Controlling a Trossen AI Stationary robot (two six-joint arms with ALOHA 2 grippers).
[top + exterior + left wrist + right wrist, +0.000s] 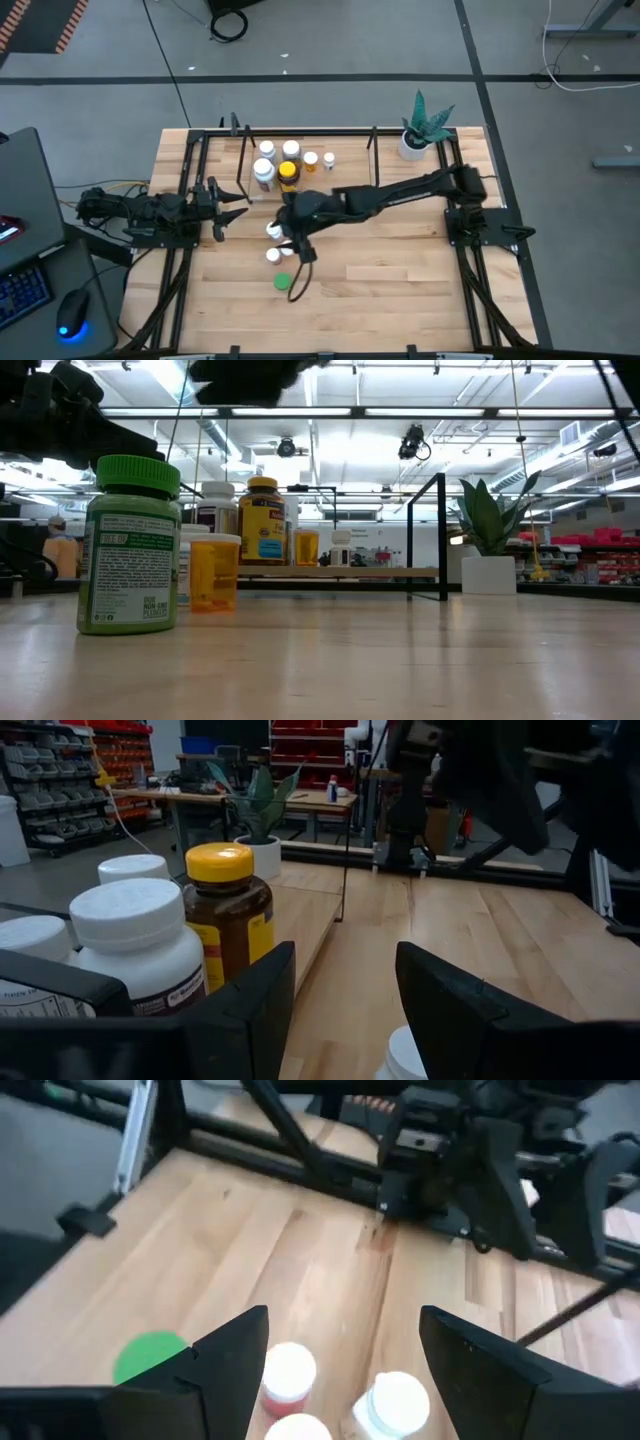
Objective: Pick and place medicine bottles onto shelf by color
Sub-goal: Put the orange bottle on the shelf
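The shelf (350, 160), black rods on a wood base, stands at the table's far side. Several bottles stand on its left part, among them a brown one with a yellow cap (288, 175) (226, 910) and white ones (135, 935). Loose on the table are a green bottle (283, 282) (128, 545), white-capped bottles (274, 231) (395, 1402) and one with a reddish body (288, 1376). My right gripper (345, 1325) (298, 240) hangs open above these loose bottles. My left gripper (345, 960) (230, 208) is open and empty by the shelf's left end.
A white pot with a green plant (420, 130) stands at the shelf's far right end. A small orange bottle (213, 572) stands behind the green one in the low view. Bare wood lies to the right of the loose bottles and toward the near edge.
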